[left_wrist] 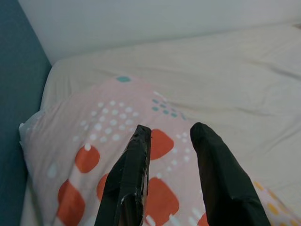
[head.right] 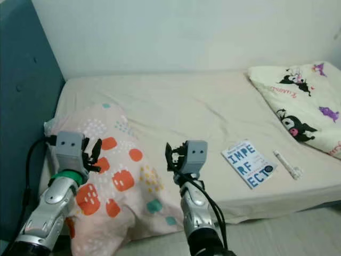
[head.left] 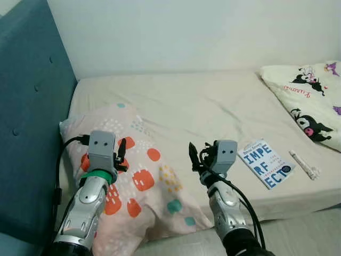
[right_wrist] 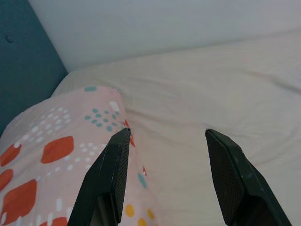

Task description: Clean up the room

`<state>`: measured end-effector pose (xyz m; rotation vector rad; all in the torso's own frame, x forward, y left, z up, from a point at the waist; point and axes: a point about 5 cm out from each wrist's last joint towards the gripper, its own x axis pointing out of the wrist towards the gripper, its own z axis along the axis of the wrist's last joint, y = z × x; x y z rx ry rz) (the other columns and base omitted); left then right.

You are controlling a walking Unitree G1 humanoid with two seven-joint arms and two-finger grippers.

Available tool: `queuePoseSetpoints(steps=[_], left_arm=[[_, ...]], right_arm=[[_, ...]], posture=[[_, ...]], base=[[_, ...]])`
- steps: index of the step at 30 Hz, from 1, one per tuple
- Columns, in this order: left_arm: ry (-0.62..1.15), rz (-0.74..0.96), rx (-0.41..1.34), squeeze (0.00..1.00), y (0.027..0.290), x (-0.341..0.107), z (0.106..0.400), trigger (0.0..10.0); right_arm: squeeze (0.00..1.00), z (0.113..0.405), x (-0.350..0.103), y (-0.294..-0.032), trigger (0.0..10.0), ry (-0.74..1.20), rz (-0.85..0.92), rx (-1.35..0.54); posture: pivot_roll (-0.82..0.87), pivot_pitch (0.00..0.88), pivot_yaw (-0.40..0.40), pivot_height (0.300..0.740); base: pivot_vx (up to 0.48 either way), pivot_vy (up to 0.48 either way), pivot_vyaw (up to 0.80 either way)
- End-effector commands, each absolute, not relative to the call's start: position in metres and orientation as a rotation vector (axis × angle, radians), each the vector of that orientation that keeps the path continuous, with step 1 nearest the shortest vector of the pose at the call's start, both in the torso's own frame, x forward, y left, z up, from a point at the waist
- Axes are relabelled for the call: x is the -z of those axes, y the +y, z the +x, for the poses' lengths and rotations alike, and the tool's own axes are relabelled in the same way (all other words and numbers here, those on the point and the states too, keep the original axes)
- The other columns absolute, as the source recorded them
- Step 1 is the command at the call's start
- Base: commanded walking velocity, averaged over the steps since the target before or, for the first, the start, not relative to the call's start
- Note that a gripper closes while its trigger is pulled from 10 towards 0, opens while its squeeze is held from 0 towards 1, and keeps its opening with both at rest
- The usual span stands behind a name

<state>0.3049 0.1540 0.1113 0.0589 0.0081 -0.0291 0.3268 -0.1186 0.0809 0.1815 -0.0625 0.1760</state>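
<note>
Left eye view: bed carrying a pink patterned blanket (bunched at the teal headboard end and draping over the bed's front edge), a book, a white pen-like item, and a cartoon-print pillow. Left claw is hovering over the blanket, slightly parted, gripping nothing. Right claw is hanging wide apart, empty, beside the blanket.

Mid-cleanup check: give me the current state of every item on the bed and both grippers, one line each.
Left gripper: open, empty, above the blanket.
Right gripper: open, empty, above the bed edge.
Patterned blanket: crumpled, draped over the bed's front edge.
Book: closed, flat, cover up.
White tube: lying flat beside the book.
Cartoon pillow: flat on the mattress.
</note>
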Motion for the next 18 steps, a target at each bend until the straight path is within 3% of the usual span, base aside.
queuePoseSetpoints(steps=[1, 7, 14, 18], left_arm=[[0.034, 0.069, 0.010, 0.00, 0.157, -0.104, 0.303, 10.0], [0.072, 0.048, 0.000, 0.00, 0.157, -0.098, 0.305, 10.0], [0.284, 0.046, 0.006, 0.00, 0.155, -0.062, 0.304, 10.0], [0.258, 0.110, 0.025, 0.00, 0.157, -0.063, 0.308, 10.0]], right_arm=[[0.00, 0.324, -0.075, -0.120, 10.0, -0.041, 0.194, -0.166], [0.00, 0.324, -0.063, -0.131, 10.0, 0.047, 0.253, -0.084], [0.00, 0.318, -0.043, -0.145, 10.0, 0.158, 0.282, -0.014], [0.00, 0.316, -0.040, -0.142, 10.0, 0.171, 0.270, -0.026]], posture=[[0.08, 0.000, 0.019, 0.740], [0.08, 0.000, 0.019, 0.740], [0.09, 0.000, 0.022, 0.740], [0.07, 0.000, 0.039, 0.740]], base=[[0.000, 0.000, 0.00], [0.000, 0.000, 0.00], [0.000, 0.000, 0.00], [0.000, 0.000, 0.00]])
